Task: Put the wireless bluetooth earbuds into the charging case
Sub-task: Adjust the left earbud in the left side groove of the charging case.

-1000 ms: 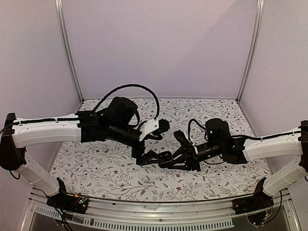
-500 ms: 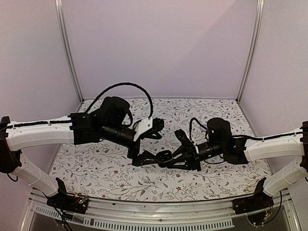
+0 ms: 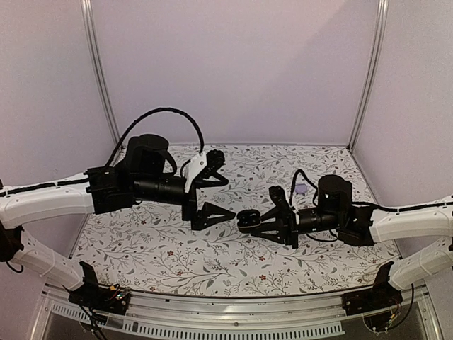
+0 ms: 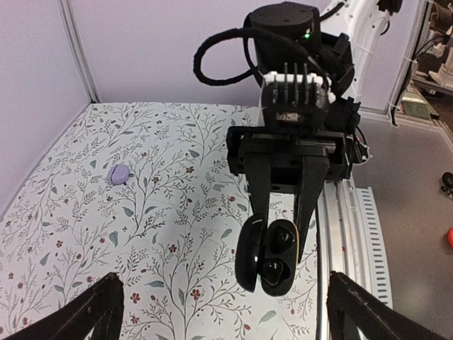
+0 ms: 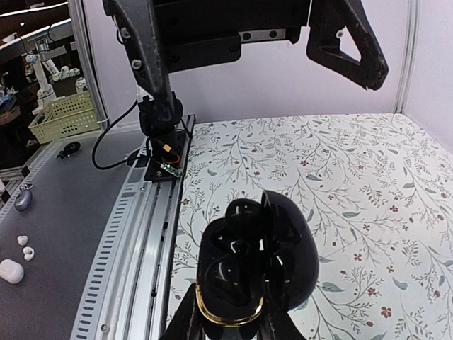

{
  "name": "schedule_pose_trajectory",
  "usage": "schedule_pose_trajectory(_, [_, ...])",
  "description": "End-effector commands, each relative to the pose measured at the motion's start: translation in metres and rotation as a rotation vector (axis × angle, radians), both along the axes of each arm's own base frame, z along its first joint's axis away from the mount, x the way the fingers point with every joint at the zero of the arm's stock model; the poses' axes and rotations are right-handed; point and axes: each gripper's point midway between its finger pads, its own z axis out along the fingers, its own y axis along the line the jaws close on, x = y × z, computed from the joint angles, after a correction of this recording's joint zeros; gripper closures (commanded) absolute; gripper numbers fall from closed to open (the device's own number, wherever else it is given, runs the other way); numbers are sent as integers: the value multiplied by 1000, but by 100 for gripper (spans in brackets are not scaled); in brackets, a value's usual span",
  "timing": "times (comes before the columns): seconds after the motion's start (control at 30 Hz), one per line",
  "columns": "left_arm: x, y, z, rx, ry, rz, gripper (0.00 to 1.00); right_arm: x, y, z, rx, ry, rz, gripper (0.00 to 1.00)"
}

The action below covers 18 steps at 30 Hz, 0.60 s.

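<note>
My left pincer (image 4: pixel 223 315) hangs spread wide, empty, above patterned cloth (image 3: pixel 141 241). Just right of it, charging case (image 4: pixel 274 258) (lid swung open, raised off cloth) sits pinched between fingers of my right pincer (image 3: pixel 258 223). Earbuds sit inside. Small lavender piece (image 3: pixel 301 189) lies on cloth beyond.

Holds the left arm stretched inward, wrist level, left pincer (image 3: pixel 228 200) spread wide and pointing right, and sets the right arm low and level opposite it, right pincer (image 3: pixel 256 221) pinched tight on the charging case (image 5: pixel 258 256), tips facing the left pincer across a small gap.
</note>
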Motion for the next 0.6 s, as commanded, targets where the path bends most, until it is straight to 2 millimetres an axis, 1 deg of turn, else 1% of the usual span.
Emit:
schedule_pose_trajectory(0.0, [13,-1,18,-82,33,49,4,11,-2,23,58,-131,-55,100])
schedule_pose_trajectory(0.07, [10,-6,13,-57,39,21,11,8,0,23,61,-111,-32,100])
schedule_pose_trajectory(0.1, [7,-7,10,-45,38,2,18,6,1,22,61,-97,-24,100])
schedule_pose_trajectory(0.17, [-4,-9,8,-38,2,-56,29,7,2,21,57,-69,-22,100])
schedule_pose_trajectory(0.2, [-11,-8,9,-41,-38,-84,32,7,3,20,55,-60,-22,100])
schedule_pose_trajectory(0.27, [-20,-6,9,-53,-111,-102,33,7,3,20,52,-44,-25,100])
schedule_pose_trajectory(0.33, [-25,-1,8,-54,-151,-109,34,7,3,19,49,-30,-26,100])
schedule_pose_trajectory(0.4, [-31,2,10,-55,-198,-119,37,8,4,16,42,-15,-28,100])
schedule_pose_trajectory(0.5, [-40,0,11,-41,-276,-140,45,7,5,14,37,0,-18,100])
schedule_pose_trajectory(0.57, [-43,-3,6,-9,-301,-148,50,6,5,15,39,4,-9,100])
